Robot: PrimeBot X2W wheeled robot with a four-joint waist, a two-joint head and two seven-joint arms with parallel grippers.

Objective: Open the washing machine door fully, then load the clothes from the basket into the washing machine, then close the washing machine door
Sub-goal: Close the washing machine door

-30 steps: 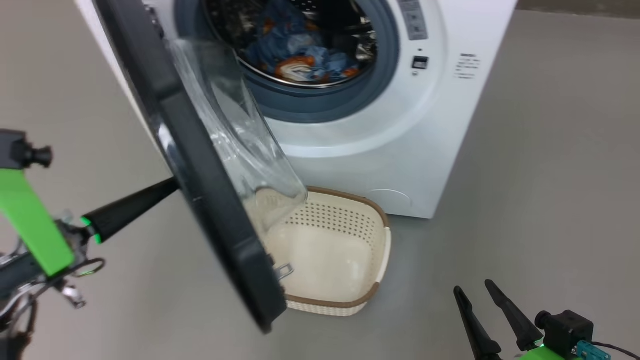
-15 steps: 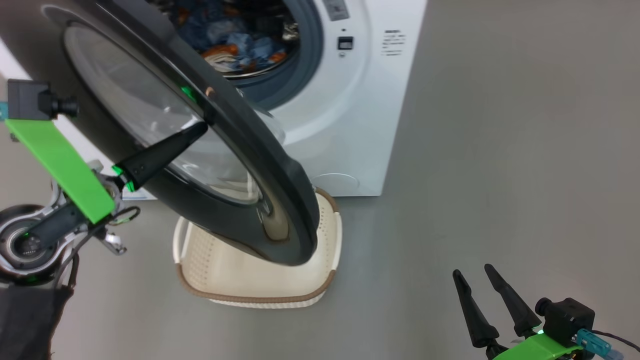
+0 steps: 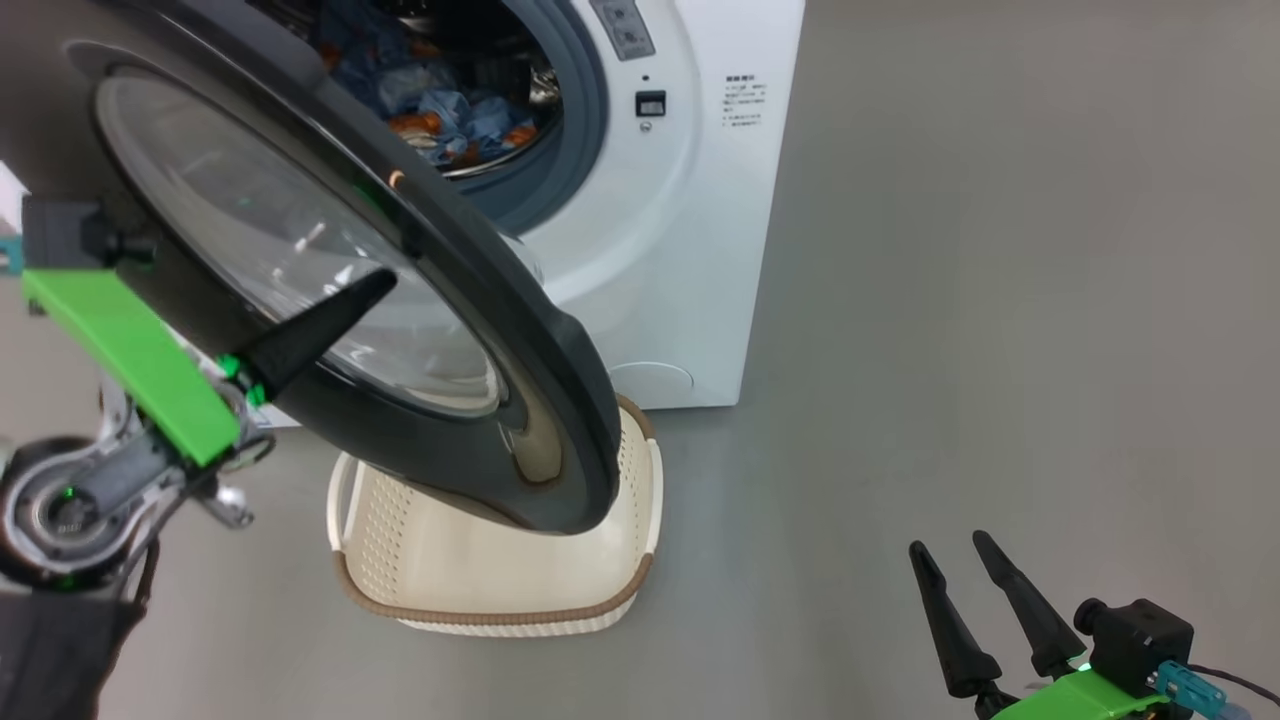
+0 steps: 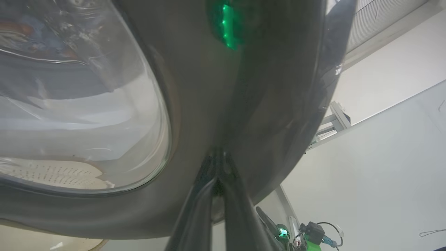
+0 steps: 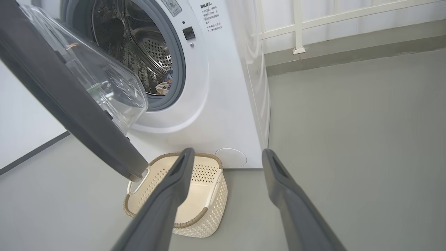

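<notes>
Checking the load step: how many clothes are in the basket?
0. The basket looks bare; the clothes lie inside the washing machine. The washing machine door hides part of the basket.

Bright, even, diffuse room light leaves the grey floor (image 3: 1000, 300) flat, with only a faint soft shadow beside the basket (image 3: 480, 618). The glossy rim of the washing machine door (image 3: 570, 400) carries a pale sheen, and its glass throws white glints. In the left wrist view the door is dim and smeared, a green glow (image 4: 226, 26) is reflected in it, and the left gripper (image 4: 217, 157) is out of focus. The right wrist view bows the side edge of the washing machine (image 5: 258, 87).
</notes>
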